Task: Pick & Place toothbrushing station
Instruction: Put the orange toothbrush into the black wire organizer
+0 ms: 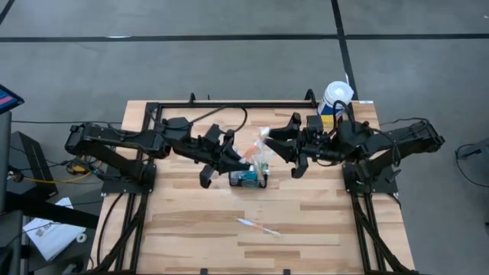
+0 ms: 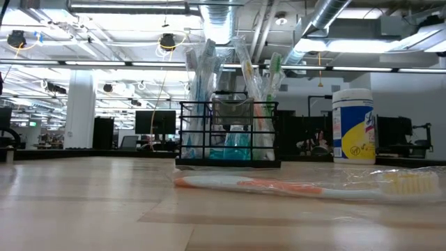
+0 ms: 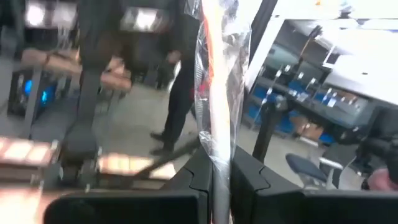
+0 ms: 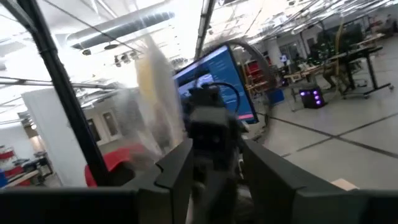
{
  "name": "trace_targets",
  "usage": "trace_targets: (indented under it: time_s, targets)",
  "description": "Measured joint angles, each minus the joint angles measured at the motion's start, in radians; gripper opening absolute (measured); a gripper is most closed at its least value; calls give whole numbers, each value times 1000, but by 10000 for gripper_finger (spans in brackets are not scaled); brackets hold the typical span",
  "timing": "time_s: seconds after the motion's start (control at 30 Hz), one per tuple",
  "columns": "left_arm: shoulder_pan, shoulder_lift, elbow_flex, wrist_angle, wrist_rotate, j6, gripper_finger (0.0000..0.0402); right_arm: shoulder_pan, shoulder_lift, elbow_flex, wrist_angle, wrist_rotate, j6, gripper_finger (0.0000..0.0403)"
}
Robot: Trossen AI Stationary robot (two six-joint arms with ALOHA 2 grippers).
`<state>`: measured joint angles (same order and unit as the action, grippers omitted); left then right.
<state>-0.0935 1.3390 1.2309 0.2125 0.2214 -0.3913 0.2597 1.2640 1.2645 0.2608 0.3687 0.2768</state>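
Butcher-block table [image 1: 306,229] of pale wood strips stands on grey floor tiles, and your low view looks past it into an open workshop of ceiling ducts, strip lights and dark monitors. From the left, your left gripper [image 1: 246,159] reaches to the middle, its fingers [image 3: 200,180] pinched together on a plastic-wrapped toothbrush [image 3: 214,93] with an orange handle. Well below it sits the toothbrushing station [image 1: 249,179], a small black wire-mesh caddy near the table's centre, wrapped brushes standing upright in it and something teal in its base. Your right gripper [image 1: 267,141] hangs high over the table, fingers apart. A white tub [image 1: 334,97] stands at the far right corner. One wrapped toothbrush [image 1: 258,227] lies loose nearer the front edge.
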Motion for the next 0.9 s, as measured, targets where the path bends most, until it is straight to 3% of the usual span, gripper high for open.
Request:
trace_targets:
  time_s: [0.9]
  targets:
    - [21,20,-2,17,23,-34,13,-12,1,24,27,-187,37,165]
